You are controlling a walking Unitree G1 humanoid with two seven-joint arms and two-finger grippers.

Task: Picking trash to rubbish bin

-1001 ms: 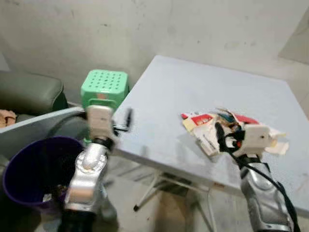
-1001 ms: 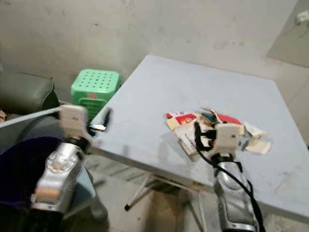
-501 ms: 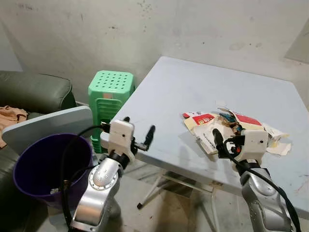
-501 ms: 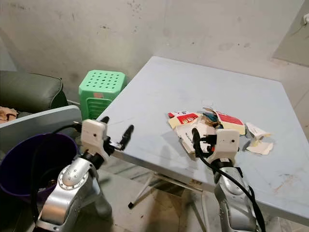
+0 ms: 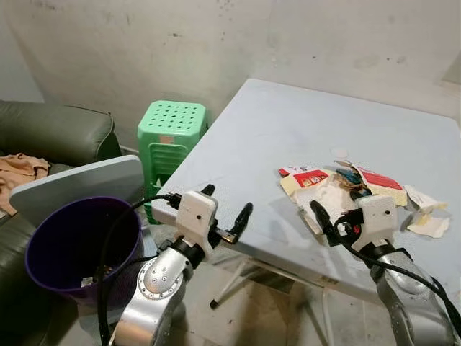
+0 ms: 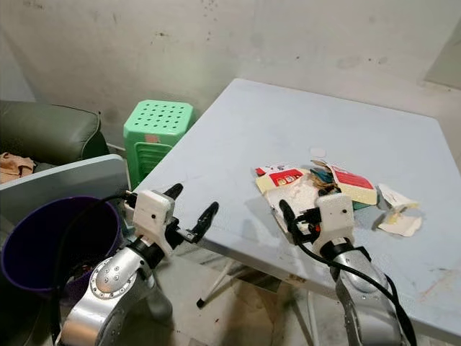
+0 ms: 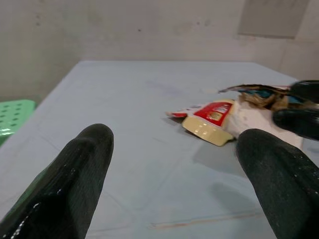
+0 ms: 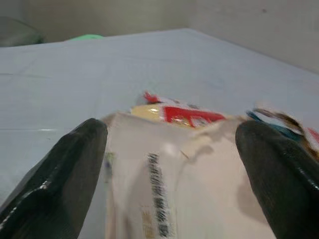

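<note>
Right gripper [image 6: 306, 216] is hovering low at the table [image 6: 238, 144] edge, jaws spread wide, white torn wrapper [image 8: 179, 174] lying between them, long axis running away from the jaws toward the trash pile [image 6: 335, 184]. Left gripper [image 6: 191, 209] is hanging wide open over the table corner, purple bin [image 6: 43, 245] beside it.

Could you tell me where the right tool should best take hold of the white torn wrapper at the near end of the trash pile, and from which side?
Probably the near edge of the white wrapper, approached from the robot's side of the table. That edge is slightly raised and already lies between the open fingers of the right tool. The red and yellow packet lies just behind it, so a low, level approach seems best.
</note>
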